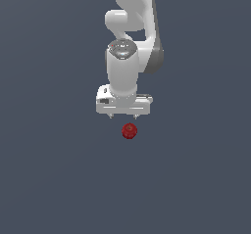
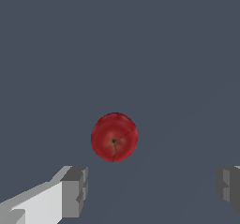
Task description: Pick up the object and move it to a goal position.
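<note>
Gripper spread above the apple; apple not gripped.

In the exterior view, the dark-red apple (image 1: 129,131) is seen nearest the camera, resting on the plain grey surface (image 1: 54,179), just in front of and below the white gripper (image 1: 123,116). Behind it, the arm (image 1: 128,42) is shown rising out of frame. In the wrist view, the fingers (image 2: 75,190) are held wide apart, with the apple (image 2: 114,137) lying beyond the fingertips, untouched by either finger.
</note>
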Robot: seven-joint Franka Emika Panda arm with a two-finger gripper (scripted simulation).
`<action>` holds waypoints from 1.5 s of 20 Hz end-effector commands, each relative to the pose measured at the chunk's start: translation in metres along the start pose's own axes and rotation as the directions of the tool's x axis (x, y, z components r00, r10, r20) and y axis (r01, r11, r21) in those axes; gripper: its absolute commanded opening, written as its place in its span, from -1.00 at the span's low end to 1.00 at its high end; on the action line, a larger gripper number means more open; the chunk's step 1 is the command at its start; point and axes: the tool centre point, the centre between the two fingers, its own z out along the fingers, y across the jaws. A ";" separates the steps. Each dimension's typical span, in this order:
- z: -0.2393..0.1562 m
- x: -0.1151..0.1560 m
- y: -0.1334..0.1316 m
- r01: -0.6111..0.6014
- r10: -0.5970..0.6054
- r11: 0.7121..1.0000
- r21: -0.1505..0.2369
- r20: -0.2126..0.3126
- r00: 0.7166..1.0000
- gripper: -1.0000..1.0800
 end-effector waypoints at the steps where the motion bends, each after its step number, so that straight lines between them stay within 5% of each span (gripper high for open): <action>1: 0.000 0.000 0.000 0.000 0.000 1.000 0.000 0.000 1.000 0.92; 17: 0.002 -0.004 -0.015 0.008 -0.008 1.000 -0.009 0.016 1.000 0.92; 30: 0.026 -0.003 -0.020 -0.194 0.194 0.981 -0.001 0.014 0.981 0.92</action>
